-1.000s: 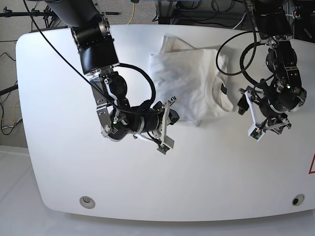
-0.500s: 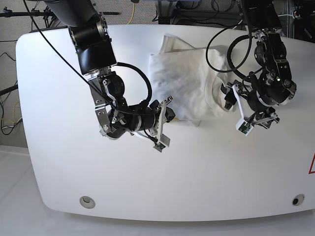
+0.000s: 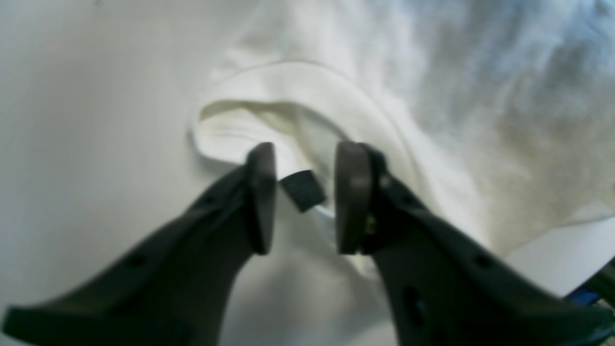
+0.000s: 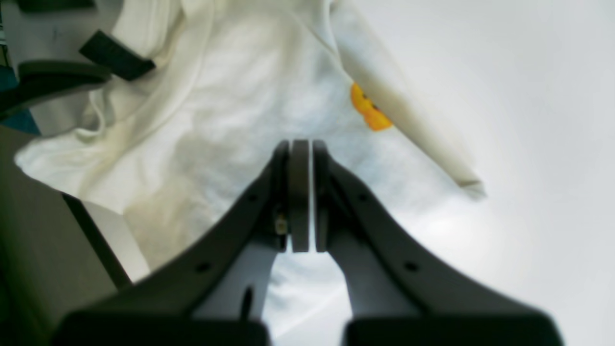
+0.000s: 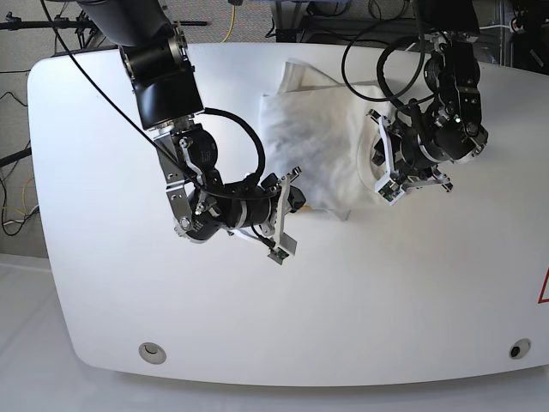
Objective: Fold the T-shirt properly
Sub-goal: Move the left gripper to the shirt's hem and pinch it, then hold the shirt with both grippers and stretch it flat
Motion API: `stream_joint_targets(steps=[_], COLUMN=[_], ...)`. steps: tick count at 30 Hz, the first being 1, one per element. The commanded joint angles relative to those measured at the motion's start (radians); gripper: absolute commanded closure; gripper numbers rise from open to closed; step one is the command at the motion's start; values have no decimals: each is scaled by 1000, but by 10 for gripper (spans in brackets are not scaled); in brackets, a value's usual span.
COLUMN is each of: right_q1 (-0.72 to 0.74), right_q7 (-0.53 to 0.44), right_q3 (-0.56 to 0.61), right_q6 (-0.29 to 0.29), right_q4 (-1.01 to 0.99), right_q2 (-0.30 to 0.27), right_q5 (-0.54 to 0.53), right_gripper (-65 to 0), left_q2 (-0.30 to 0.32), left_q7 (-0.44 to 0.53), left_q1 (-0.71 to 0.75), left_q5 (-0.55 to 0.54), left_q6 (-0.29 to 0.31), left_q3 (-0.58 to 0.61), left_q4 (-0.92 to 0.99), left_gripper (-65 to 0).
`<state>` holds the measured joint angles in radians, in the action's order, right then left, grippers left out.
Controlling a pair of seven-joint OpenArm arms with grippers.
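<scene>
On white table (image 5: 111, 283), T-shirt (image 5: 313, 142), left end effector (image 3: 300, 197) parted astride neck tag (image 3: 303, 190), right end effector (image 4: 301, 197) clenched empty.

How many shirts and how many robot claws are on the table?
Shirts: 1, the white T-shirt
Claws: 2, the left claw and the right claw
Total: 3

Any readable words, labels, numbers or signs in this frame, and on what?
No readable text.
Black neck tag on the T-shirt: blurred, nothing legible.
Yellow-orange mark on the shirt: a graphic, no letters discernible.
Red marking at the table edge: cut off, unreadable.
</scene>
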<state>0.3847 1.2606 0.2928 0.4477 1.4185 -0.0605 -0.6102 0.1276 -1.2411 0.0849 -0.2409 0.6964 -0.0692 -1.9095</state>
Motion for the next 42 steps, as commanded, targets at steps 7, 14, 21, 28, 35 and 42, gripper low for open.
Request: stream_joint_targets(steps=[7,14,21,28,35,42], right_q1=[29,29,29,26,10,10], right_q7=[-11,-11,-9,-8,-8,-8], right_q3=[-4,-4,-4,-4,-4,-4], right_q6=[4,4,4,4,4,4], right_q4=[18,18,18,18,21,21], right_q2=[3,4,3,3,1,1], right_q5=[-20,-20,-21,-21,-21,-21], right_gripper=[-5,-5,-5,-5,-5,-5], left_q2=[5,5,13,50,100,157], left_q7=[7,7,7,7,8,10], left_q1=[57,72,66,62,72,115], left_q5=[-5,-143,-329,-542,-731,-759], left_q6=[-1,-7,-73,-264,-430,-490], left_q3=[1,33,38,44,44,42], left_q4=[-18,-18,-18,-17,-12,-9], left_gripper=[-126,-126,-126,-126,-126,-126])
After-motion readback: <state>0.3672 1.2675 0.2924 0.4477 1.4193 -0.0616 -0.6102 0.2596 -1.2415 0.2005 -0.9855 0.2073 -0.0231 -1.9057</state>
